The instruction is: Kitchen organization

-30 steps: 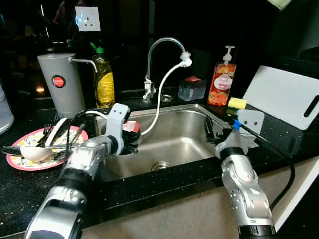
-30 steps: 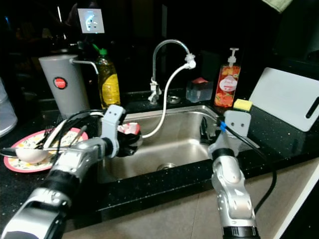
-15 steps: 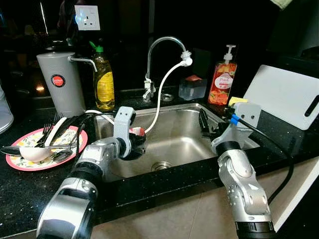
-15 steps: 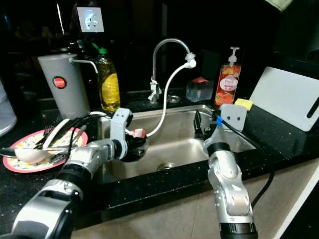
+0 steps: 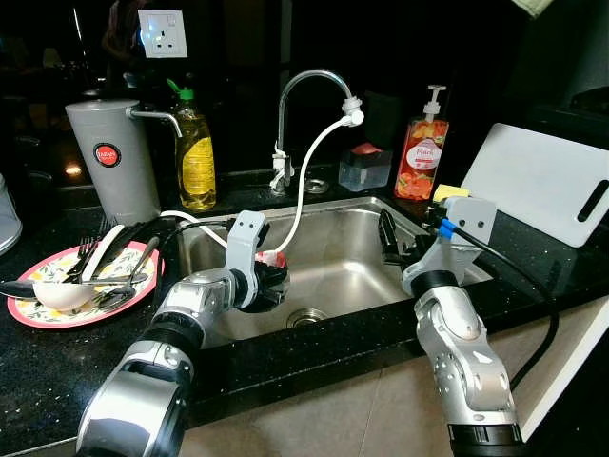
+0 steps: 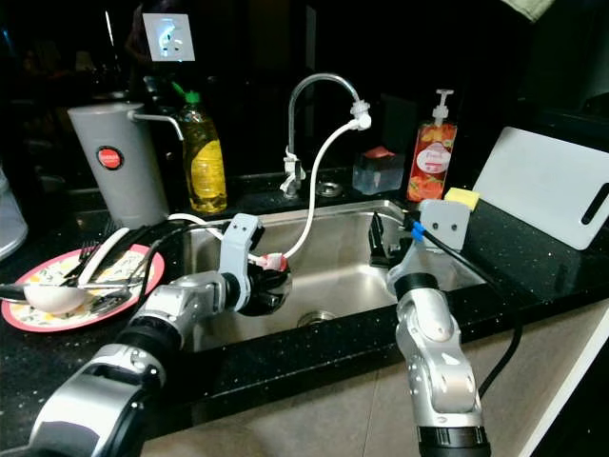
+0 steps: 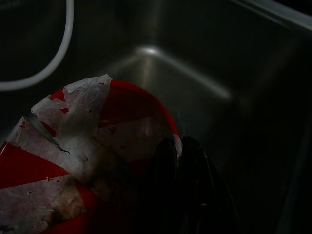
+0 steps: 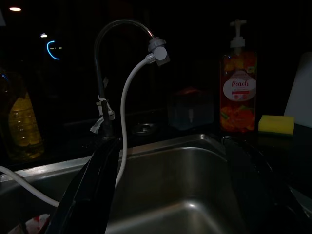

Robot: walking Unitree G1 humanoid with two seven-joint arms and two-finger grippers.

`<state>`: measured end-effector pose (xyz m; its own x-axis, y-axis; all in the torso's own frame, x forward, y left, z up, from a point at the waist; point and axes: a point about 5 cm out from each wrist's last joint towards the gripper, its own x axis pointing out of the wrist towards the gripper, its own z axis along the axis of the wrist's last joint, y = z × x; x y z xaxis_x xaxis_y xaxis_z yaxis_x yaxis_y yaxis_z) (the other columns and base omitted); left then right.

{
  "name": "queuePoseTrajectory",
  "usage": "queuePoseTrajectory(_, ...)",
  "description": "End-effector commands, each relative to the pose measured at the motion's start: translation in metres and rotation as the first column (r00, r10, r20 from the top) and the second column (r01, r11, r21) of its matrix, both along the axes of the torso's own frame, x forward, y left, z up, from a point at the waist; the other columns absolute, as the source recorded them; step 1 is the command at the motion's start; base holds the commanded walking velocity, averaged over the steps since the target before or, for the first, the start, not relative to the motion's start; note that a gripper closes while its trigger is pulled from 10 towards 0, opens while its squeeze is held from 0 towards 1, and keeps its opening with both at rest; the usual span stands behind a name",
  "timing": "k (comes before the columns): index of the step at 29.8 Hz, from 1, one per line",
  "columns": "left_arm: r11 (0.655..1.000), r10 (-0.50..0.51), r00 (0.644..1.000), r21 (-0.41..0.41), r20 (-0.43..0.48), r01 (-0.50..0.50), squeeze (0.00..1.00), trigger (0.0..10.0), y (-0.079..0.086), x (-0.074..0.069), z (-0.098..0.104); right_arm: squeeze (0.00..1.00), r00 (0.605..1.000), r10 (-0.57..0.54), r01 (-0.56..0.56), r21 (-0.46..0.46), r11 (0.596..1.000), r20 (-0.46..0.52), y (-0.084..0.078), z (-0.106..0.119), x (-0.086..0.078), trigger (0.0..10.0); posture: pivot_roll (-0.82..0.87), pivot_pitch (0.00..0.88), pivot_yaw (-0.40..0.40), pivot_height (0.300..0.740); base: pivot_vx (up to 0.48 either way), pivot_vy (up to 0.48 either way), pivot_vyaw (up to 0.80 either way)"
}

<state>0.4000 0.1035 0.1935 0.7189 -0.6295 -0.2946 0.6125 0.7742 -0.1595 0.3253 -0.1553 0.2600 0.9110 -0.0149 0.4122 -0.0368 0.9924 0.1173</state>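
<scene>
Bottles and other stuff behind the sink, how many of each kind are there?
Bottles: 2, the yellow oil bottle and the orange pump soap bottle
Grey canisters: 1
Clear plastic boxes: 1
Yellow sponges: 1
White cutting boards: 1
Total: 6
</scene>
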Motion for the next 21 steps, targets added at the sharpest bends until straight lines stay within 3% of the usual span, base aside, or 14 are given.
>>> queuePoseTrajectory(1,1.0,-0.011,0.999,0.01,0.04,0.011,0.0,10.0,-0.0027,0.0029,0.0102,0.0,1.0,0.011,-0.012,0.005,1.0,0.008,0.002,0.003,-0.0013,10.0,-0.08,0.0,-0.001,0.74,0.0,0.0,0.0)
queuePoseTrajectory(21,1.0,-0.017,0.999,0.018,0.044,0.016,0.0,10.0,-0.0026,0.0034,0.0089,0.0,1.0,0.003,-0.003,0.005,1.0,0.008,0.0009,0.0024,-0.0013,10.0,-0.08,0.0,0.002,0.74,0.0,0.0,0.0)
